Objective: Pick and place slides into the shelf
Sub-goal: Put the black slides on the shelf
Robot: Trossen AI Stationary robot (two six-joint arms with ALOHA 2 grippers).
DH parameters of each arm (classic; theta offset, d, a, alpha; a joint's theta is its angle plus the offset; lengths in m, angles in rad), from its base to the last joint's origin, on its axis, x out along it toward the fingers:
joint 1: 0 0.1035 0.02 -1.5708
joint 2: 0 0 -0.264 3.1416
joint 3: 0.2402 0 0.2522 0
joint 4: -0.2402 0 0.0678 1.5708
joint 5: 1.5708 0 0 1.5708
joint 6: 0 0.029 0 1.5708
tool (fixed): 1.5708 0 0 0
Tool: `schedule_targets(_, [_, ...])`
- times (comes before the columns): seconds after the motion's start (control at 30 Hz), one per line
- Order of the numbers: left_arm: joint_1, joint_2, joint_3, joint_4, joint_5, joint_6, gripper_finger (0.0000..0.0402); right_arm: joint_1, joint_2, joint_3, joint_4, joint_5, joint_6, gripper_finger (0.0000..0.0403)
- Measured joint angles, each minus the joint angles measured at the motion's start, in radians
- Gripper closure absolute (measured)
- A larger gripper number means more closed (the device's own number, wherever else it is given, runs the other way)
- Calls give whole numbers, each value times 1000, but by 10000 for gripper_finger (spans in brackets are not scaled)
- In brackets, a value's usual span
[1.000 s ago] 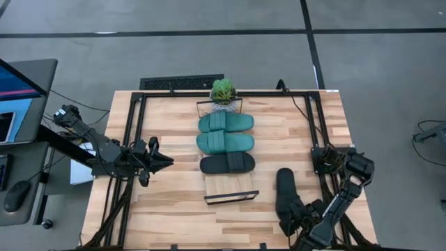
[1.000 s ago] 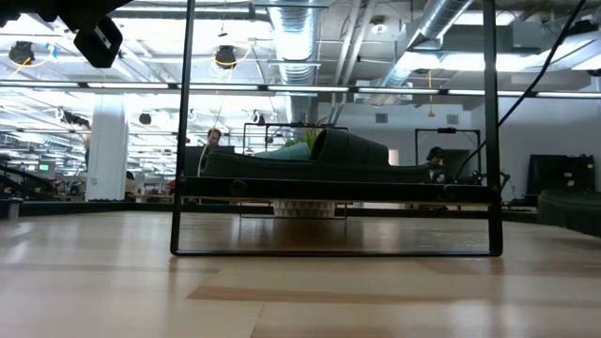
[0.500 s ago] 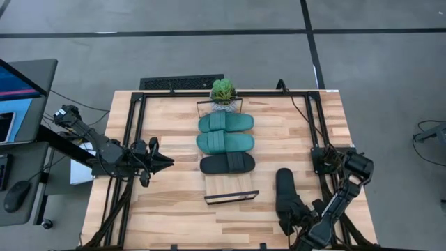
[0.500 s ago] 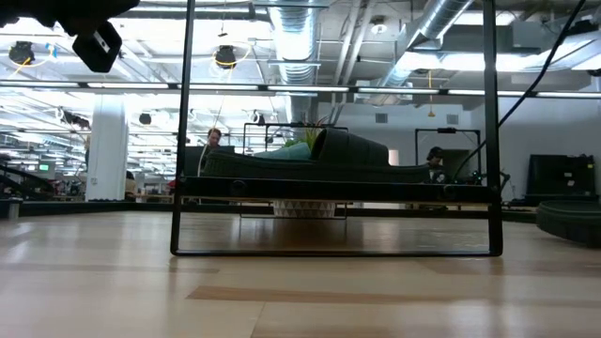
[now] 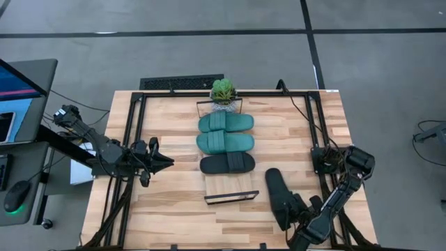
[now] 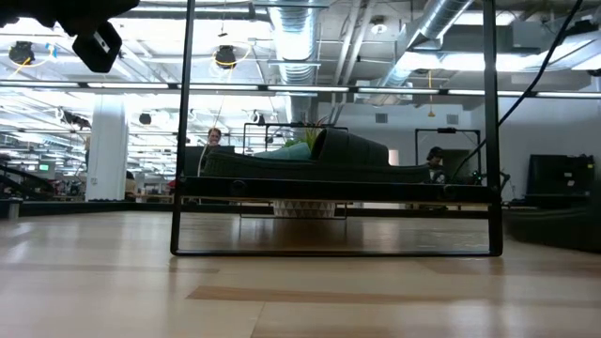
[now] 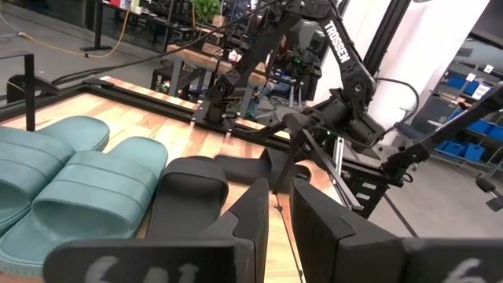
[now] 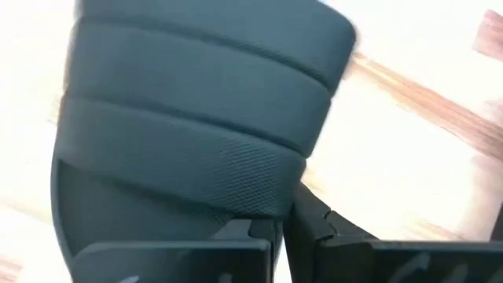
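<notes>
Since the earlier high view, the fourth slide, a dark one, sits nearer the shelf, dragged leftward by the right gripper. High view: two teal slides and one black slide already lie in a row on the shelf, so three placements appear complete and one remains; the free near end of the plank is the likely target. The left gripper waits at table left, well apart from the shelf. Low view: the shelf frame and loaded slides show. Left wrist view: its fingers stand slightly apart, holding nothing. Right wrist view: the right jaws are clenched on the dark slide's edge beside its strap.
</notes>
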Motion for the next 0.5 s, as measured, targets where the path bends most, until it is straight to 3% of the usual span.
schedule_targets(0.3, [0,0,0,-1,0,0,358,19,-69,2,-52,-26,-18,403])
schedule_targets(0.5, [0,0,0,0,0,0,358,43,-96,53,-235,-77,-19,402])
